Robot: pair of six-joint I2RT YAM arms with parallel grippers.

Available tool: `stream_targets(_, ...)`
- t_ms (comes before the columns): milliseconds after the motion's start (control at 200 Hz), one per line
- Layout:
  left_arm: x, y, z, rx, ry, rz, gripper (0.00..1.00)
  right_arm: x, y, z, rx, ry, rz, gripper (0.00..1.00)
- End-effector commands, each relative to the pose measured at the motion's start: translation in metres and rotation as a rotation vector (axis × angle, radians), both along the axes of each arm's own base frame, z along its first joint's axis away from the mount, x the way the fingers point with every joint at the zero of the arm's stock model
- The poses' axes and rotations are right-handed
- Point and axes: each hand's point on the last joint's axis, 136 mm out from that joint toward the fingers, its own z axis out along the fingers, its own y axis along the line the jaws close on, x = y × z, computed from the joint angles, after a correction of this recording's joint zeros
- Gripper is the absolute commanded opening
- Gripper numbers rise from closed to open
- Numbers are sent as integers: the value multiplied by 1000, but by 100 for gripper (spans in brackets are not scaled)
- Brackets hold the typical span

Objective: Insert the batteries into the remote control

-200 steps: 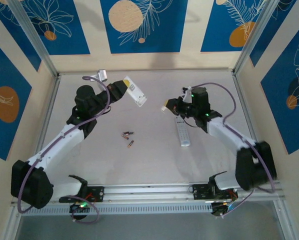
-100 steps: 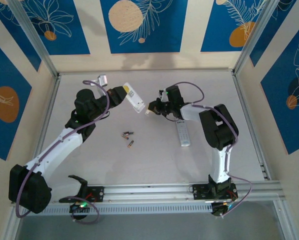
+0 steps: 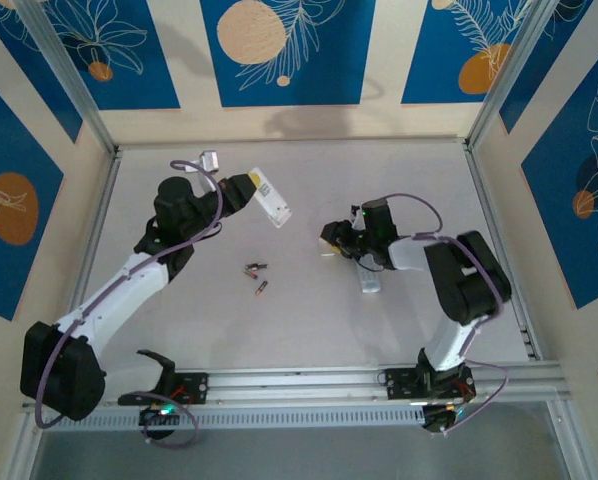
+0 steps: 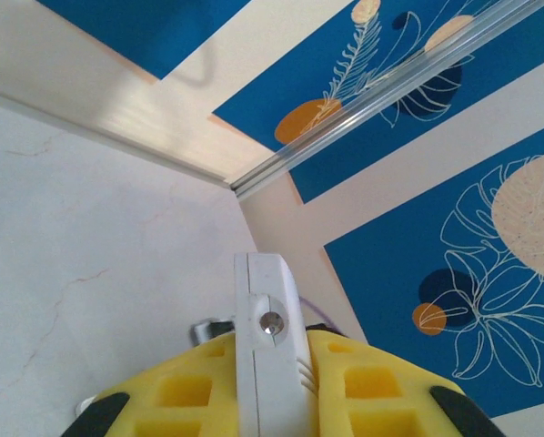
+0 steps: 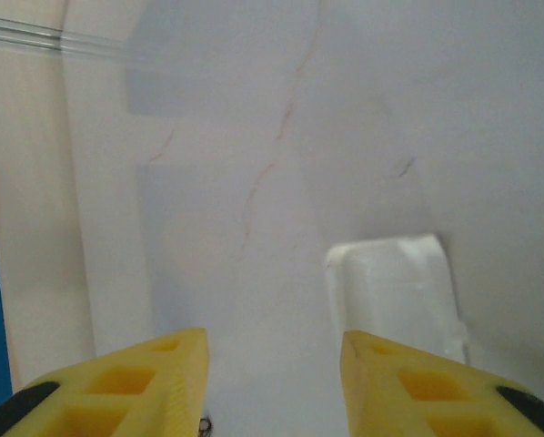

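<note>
On the grey counter [image 3: 309, 320], a white remote [image 3: 270, 196] is pinched end-on and held aloft by the left claw [image 3: 241, 188]. The right claw [image 3: 331, 238] is spread, with nothing gripped, just beside a 2nd remote [image 3: 369, 282]. The batteries [image 3: 257, 270] are seen lying mid-counter, between the 2 arms.

Assessed as a robotics laboratory test cell, not a domestic or commercial room. Grounds: a pale grey, faintly veined tabletop [image 3: 309, 330] boxed in by cream wall panels printed with blue blocks, orange discs and white leaf outlines [image 3: 279, 50]; bare aluminium corner posts [image 3: 72, 85]; a slotted aluminium rail [image 3: 299, 381] at the near edge carrying two black-and-white robot arms [image 3: 119, 285] with exposed purple cabling [image 3: 217, 200].
</note>
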Motion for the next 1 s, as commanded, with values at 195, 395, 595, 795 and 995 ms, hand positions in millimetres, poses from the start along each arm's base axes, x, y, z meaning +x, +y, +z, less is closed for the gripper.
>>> stream_targets(195,-3,-33,1,35,-20,-114,0,-56,34,150,-295,-831,371,99)
stream_targets(395,-10,-55,6,20,-22,-188,0,-63,78,176,-375,-986,597,99)
stream_targets(595,-16,-57,6,4,-10,-197,0,-43,102,177,-369,-971,621,77)
stream_targets(795,-18,-45,1,67,-32,-146,39,-53,103,177,-391,-1001,678,42)
stream_targets(995,-36,12,11,435,-212,25,96,-97,77,109,-624,-961,1016,36)
